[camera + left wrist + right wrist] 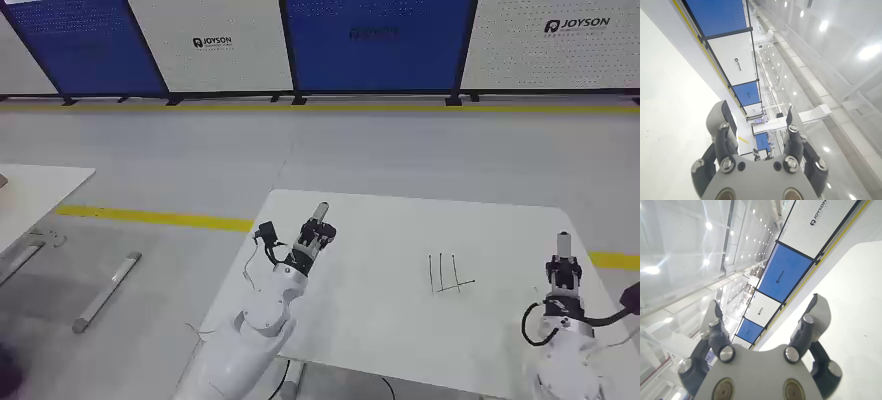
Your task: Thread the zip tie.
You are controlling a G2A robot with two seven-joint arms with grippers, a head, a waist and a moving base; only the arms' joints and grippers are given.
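Observation:
Four thin black zip ties point(446, 274) lie on the white table point(380, 300), right of its middle; one lies across two of the others. My left gripper point(320, 212) is raised near the table's left edge, well left of the ties. In its own view the left gripper point(758, 111) is open with nothing between its fingers. My right gripper point(563, 243) sits near the table's right edge, right of the ties. In the right wrist view the right gripper point(765, 303) is also open and holds nothing.
Blue and white partition panels point(380, 45) line the far side of the floor. A yellow floor line point(150, 216) runs behind the table. Another white table point(30, 200) stands at the left, with a grey tube point(105, 292) lying on the floor beside it.

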